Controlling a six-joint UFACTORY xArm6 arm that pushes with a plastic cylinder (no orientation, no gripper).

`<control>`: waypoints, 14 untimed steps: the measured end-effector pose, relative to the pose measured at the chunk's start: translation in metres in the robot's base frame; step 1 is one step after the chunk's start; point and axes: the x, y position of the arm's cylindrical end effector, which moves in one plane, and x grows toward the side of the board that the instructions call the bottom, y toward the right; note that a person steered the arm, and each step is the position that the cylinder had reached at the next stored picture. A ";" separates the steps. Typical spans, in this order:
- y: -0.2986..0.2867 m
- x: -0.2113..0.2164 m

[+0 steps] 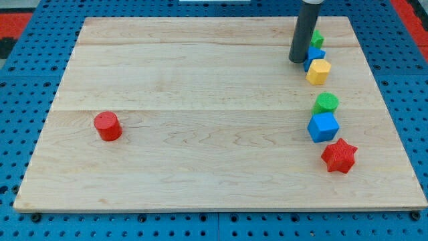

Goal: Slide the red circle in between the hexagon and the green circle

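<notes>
Light wooden desk [200, 80], pale planks, lying on a blue perforated base [20, 80]. Landmark for all places: the yellow hexagonal block [319, 71], near the desk's right edge in the upper part of the view. Dark straight rod, coming down from the view's top; my tip [297, 61] rests on the desk just to the left of the yellow hexagonal block, close beside it. This tool has no jaws to spread or press together and it pinches nothing. Blue block [315, 55], shape unclear, touching the yellow hexagon on its upper left and partly hidden by the rod. Small green block [317, 39], shape not made out, above that blue one, also partly behind the rod. Green round block [326, 102], below the hexagon with a gap of bare wood between the two. Blue cube [323, 126], directly below and touching the green round block. Red star-shaped block [340, 155], further down, just beside the cube's lower right. Red round block [107, 126], the task's piece, standing alone far to the left of the hexagon and lower, well apart from every other block and from my tip.
</notes>
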 end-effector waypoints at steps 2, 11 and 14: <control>-0.108 0.001; -0.204 0.108; -0.075 0.091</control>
